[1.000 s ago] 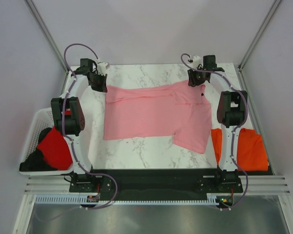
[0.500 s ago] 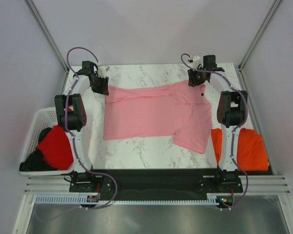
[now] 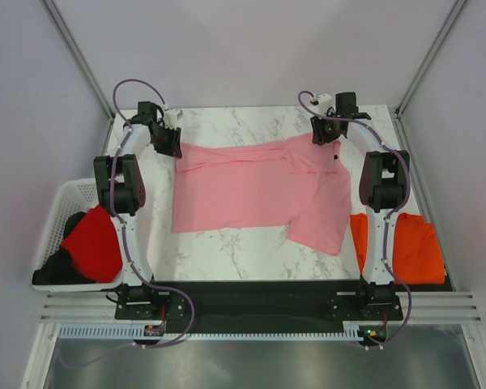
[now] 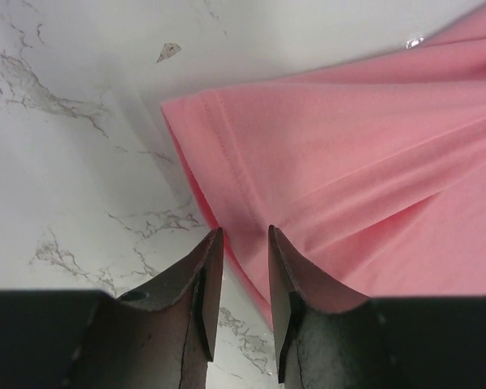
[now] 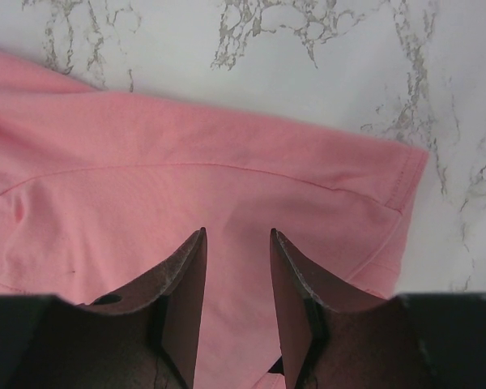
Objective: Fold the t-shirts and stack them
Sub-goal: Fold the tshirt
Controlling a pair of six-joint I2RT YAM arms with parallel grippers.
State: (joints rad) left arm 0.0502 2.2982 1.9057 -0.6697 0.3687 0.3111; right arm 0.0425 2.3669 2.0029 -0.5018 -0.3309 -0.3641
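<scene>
**Top view.** A light pink soft fabric t-shirt [image 3: 251, 190] is lying spread across the white marble-patterned tabletop [image 3: 227, 121], between the two arms. A bright orange t-shirt [image 3: 413, 247] is lying at the near right edge, partly hidden by the right arm. A red t-shirt [image 3: 93, 247] is being carried in a white plastic lattice basket [image 3: 65, 194] off the table's left side. The left gripper [image 3: 168, 146] is being held at the pink shirt's far left corner, the right gripper [image 3: 326, 136] at its far right corner.

**Left wrist.** The jaws are being kept narrowly parted, with nothing gripped. The stitched hem of the pink shirt [image 4: 348, 146] is lying directly beneath the tips; contact cannot be told.

**Right wrist.** The jaws are being kept parted over pink cloth [image 5: 186, 186], with nothing clamped between them.
</scene>
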